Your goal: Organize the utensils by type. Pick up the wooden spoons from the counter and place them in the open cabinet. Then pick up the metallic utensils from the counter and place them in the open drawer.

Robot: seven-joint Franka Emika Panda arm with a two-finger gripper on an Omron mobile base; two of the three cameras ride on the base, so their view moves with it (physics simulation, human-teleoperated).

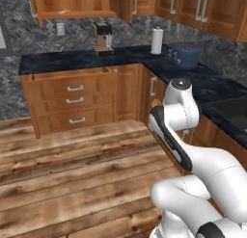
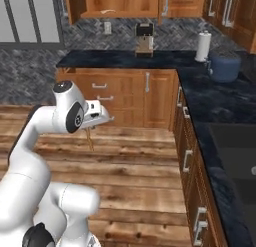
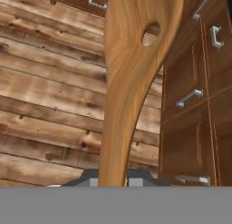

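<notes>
Left base view: the open cabinet (image 1: 72, 13) sits high, far ahead-left of the arm.

Right base view: the gripper (image 2: 91, 132) hangs over the floor.

Hand view: it clamps the wooden spoon (image 3: 127, 82), handle running lengthwise away.

A pale tan wooden spoon (image 3: 129, 82) with a hole in its broad head hangs from the tool (image 3: 112, 180), over the floor. Another spoon (image 1: 63, 12) lies on the cabinet (image 1: 72, 3) shelf.

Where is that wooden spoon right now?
The wooden spoon is clamped in the gripper, hanging over the wooden floor in front of the lower drawers.
</notes>
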